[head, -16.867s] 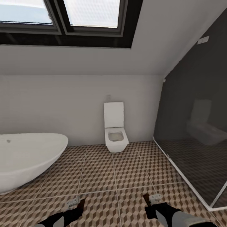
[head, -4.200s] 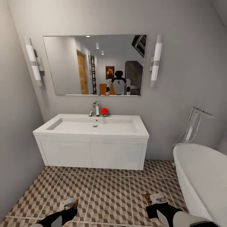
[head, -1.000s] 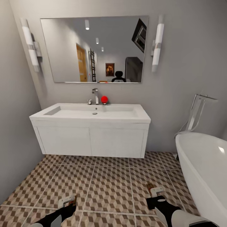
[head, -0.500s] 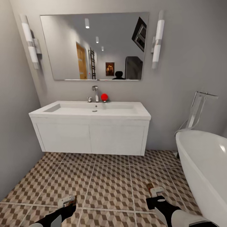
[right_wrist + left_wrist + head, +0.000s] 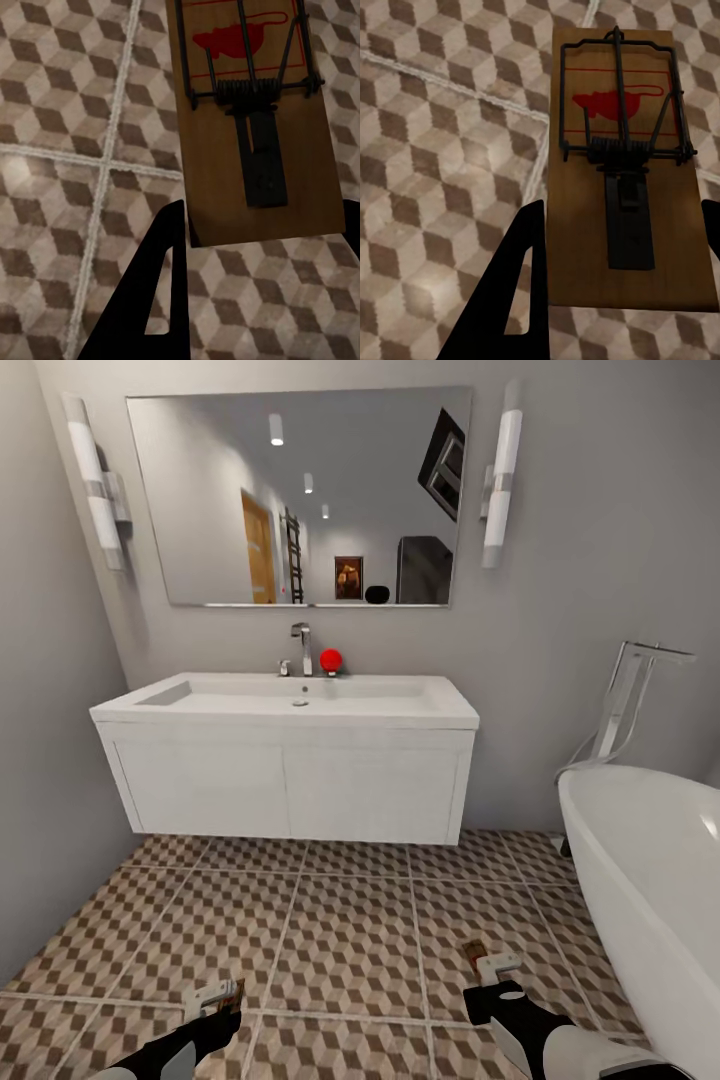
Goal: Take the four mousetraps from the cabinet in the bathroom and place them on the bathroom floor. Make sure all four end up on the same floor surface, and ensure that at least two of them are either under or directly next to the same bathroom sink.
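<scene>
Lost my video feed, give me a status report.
Left gripper shut on a mousetrap; right gripper shut on another mousetrap. Sink straight ahead, floor between looks open. Bathtub close on right.

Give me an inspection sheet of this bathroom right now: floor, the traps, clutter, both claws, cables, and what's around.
Surface: cube-patterned brown, beige and white tiled floor, pale grout lines.
Job's things: one brown wooden mousetrap with black wire spring and red mouse print sits between the left claw's fingers; a second like it sits between the right claw's fingers. Wide white wall-hung sink with chrome tap ahead.
Clutter: small red ball beside the tap.
Grippers: left claw and right claw low over the tiles, each carrying a trap.
Cables: nothing seen.
Surroundings: wall mirror, two tube lamps, white oval bathtub at right.
</scene>
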Robot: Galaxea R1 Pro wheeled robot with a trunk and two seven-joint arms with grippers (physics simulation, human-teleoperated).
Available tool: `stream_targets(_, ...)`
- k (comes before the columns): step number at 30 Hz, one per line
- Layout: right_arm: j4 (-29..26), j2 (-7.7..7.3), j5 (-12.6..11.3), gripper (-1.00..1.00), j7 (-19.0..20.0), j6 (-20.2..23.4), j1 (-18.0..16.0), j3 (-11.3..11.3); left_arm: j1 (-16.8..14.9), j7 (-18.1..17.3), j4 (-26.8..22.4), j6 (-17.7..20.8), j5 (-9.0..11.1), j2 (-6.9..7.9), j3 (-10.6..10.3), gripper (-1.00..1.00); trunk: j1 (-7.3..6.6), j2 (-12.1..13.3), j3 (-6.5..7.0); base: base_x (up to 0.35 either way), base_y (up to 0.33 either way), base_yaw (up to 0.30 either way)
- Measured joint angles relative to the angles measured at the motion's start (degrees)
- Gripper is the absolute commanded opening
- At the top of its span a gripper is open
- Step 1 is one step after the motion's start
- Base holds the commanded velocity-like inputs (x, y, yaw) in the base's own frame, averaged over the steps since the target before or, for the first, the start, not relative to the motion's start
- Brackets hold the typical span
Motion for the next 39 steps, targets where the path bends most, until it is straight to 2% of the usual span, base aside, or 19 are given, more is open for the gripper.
stream_targets(4,0.0,0.00,0.0,-1.00,0.0,0.0,0.0,0.0,0.0,0.0,0.0,0.0,0.0,0.00,0.0,-1.00,0.88,-1.6,-0.72,0.000,0.000,0.000)
stream_targets(12,0.0,0.00,0.0,-1.00,0.0,0.0,0.0,0.0,0.0,0.0,0.0,0.0,0.0,0.08,0.0,-1.00,0.88,-1.6,-0.72,0.000,0.000,0.000)
stream_targets(39,0.0,-0.01,0.0,-1.00,0.1,-0.2,0.0,0.0,0.0,0.0,0.0,-0.1,0.0,0.00,0.0,-1.00,6.81,-12.4,-5.57,0.000,0.000,0.000)
